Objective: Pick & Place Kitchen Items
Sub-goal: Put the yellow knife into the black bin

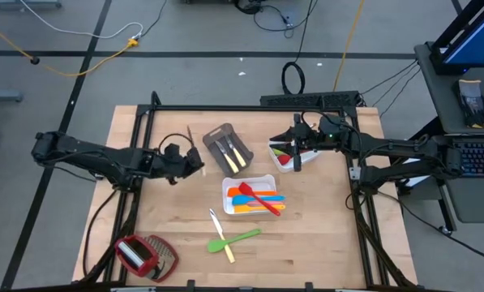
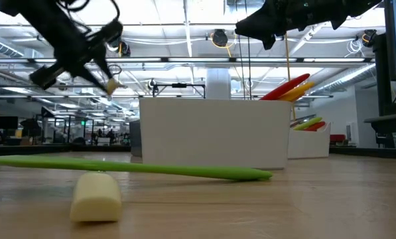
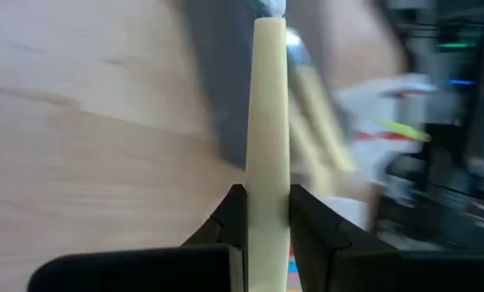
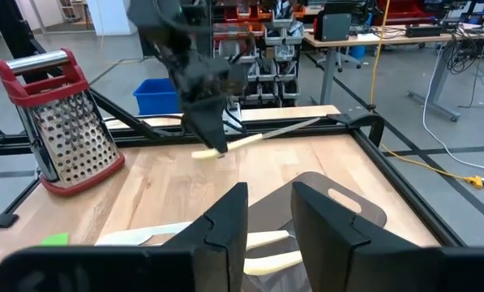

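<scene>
Knife (image 3: 270, 122), pale-handled, clamped in the left gripper (image 1: 194, 165) just beside the grey tray (image 1: 219, 138); right gripper (image 4: 267, 212) beyond that tray, over the white bin (image 1: 306, 156), fingers narrowly parted, empty

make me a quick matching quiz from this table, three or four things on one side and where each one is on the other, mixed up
Things:
1. pale-handled knife
2. green spatula
3. orange spatula
4. grater

Places:
A. inside the white tray at the table's middle
B. lying on the bare wood in front of the white tray
C. held off the table in the left gripper
D. at the table's front left corner

Pairs: 1-C, 2-B, 3-A, 4-D
</scene>
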You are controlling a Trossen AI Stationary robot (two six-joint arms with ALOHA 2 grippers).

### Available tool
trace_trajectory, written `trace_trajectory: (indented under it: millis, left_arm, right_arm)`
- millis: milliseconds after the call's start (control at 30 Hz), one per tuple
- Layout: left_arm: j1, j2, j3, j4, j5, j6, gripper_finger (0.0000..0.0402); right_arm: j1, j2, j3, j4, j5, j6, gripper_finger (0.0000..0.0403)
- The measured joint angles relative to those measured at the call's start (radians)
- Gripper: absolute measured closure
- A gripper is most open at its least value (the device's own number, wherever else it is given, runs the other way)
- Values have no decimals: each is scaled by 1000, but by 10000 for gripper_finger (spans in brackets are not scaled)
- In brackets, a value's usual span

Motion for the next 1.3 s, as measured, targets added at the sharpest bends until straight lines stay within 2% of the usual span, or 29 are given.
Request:
trace_trajectory:
  millis: [233, 467, 600, 733, 933, 1167, 1300]
  left_arm:
    - [-2, 37, 1, 295, -10, 68, 355]
    - [-2, 183, 3, 639, 33, 59, 355]
    - [-2, 271, 3, 764, 81, -13, 355]
    - [-2, 325, 3, 804, 119, -77, 355]
    - [26, 339, 3, 775, 186, -181, 355]
    - [91, 339, 3, 714, 339, -315, 355]
    - [146, 339, 3, 716, 354, -327, 355]
  right_arm:
    - [0, 0, 0, 1, 0, -4, 314]
    - [0, 0, 0, 1, 0, -22, 314]
    - [0, 0, 0, 1, 0, -22, 314]
    - [0, 0, 0, 1, 0, -22, 314]
    - [0, 0, 0, -1, 0, -22, 314]
    - [0, 0, 0, -23, 0, -22, 314]
    - [0, 0, 0, -32, 0, -22, 314]
